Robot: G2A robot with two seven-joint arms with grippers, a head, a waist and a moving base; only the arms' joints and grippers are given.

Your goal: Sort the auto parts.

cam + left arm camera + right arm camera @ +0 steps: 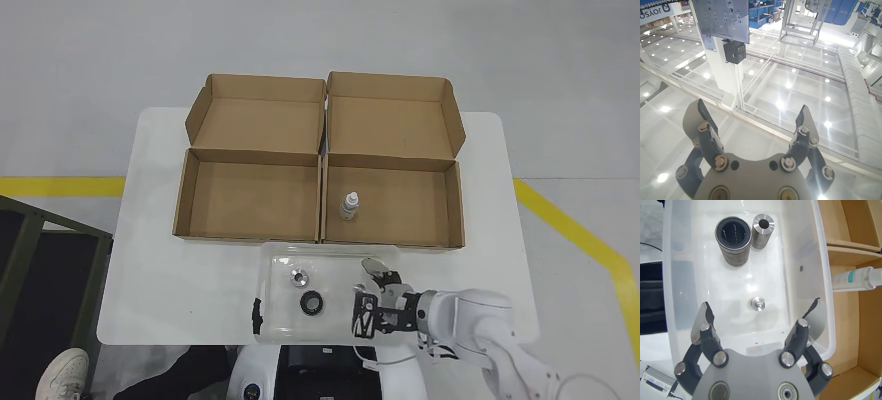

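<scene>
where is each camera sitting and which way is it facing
Top view: above the arms, looking straight down at the white table, cardboard boxes and clear bin; the right arm and right hand show.
Left wrist view: on the left wrist, pointing up at the ceiling; the open left hand shows.
Right wrist view: on the right wrist, looking down into the bin; its open hand shows.
Shared: top and right wrist views both show the bin, linear bearing, steel sleeve and tube.

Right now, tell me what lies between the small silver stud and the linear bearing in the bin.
Only bare bin floor, seen in the right wrist view, separates the small silver stud from the linear bearing.
</scene>
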